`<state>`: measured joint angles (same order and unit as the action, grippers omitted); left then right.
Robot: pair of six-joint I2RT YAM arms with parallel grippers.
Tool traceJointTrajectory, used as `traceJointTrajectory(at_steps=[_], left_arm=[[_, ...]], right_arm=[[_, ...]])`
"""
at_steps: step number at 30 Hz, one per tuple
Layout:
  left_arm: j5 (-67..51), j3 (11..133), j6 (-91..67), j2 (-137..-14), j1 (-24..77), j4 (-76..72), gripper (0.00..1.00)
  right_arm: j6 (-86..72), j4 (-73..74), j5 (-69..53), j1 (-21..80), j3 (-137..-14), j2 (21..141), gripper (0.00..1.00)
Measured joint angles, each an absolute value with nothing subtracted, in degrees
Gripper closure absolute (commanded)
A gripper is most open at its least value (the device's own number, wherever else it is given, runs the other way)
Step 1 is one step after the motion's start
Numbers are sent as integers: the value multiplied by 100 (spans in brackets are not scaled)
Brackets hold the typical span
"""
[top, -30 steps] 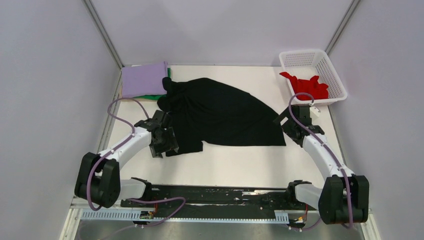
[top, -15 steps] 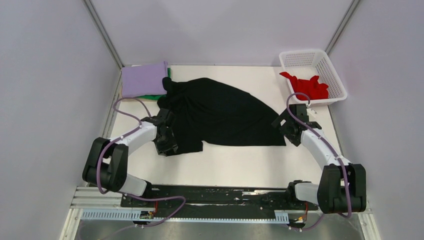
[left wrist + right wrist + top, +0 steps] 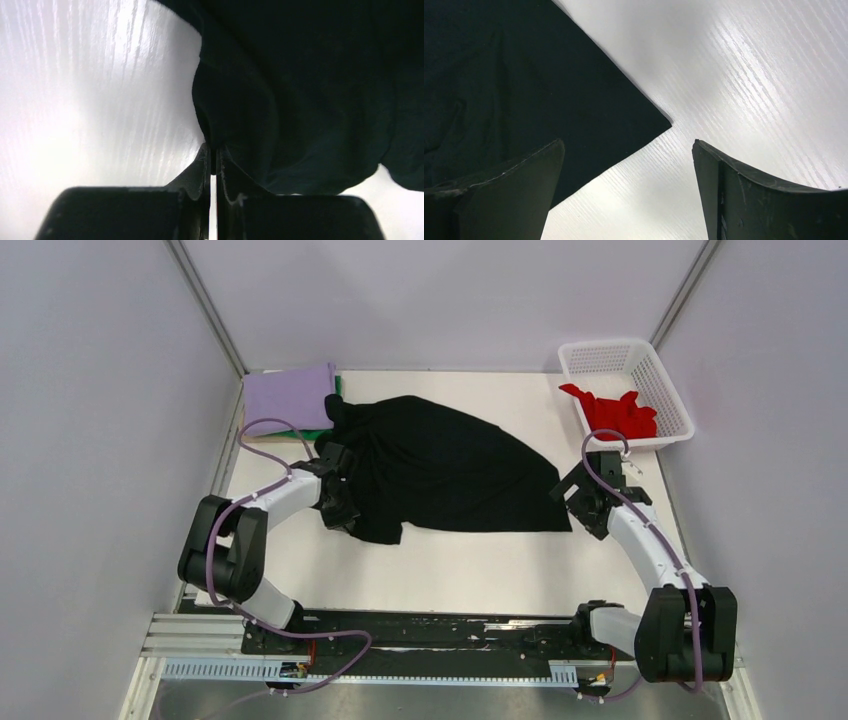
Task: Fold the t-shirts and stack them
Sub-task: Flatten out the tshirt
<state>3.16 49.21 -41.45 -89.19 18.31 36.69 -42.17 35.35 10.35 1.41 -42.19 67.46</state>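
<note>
Black t-shirt (image 3: 450, 465) edge pinched by left gripper (image 3: 213, 152); right gripper (image 3: 628, 146) gapes nearby.

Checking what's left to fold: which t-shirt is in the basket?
The red t-shirt, crumpled in the white basket. The black t-shirt lies spread on the table; the lilac t-shirt and green t-shirt are stacked far left.

1. Left arm (image 3: 280, 502) bent in toward centre; left gripper (image 3: 212, 150) pinched tight on the black t-shirt (image 3: 300, 100) edge.
2. Right arm (image 3: 645, 545) stretched forward; right gripper (image 3: 629, 150) fingers spread wide, holding nothing.
</note>
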Motion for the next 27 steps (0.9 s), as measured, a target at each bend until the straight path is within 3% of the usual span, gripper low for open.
traceJointTrajectory(at_steps=[4, 9, 14, 27], left_arm=[[228, 4974, -4032, -8980, 1831, 3413, 100], [222, 4906, -3959, -8908, 1831, 3267, 100], [320, 4571, -3955, -8532, 1833, 3238, 100], [458, 4228, -4029, -7347, 1833, 3789, 100]], right_arm=[[-4217, 3667, 1033, 128, -4215, 6772, 3], [-4206, 3715, 945, 104, -4241, 7402, 24], [-4191, 3756, 628, 104, -4357, 8119, 31], [-4187, 3868, 530, 139, -4740, 8663, 49]])
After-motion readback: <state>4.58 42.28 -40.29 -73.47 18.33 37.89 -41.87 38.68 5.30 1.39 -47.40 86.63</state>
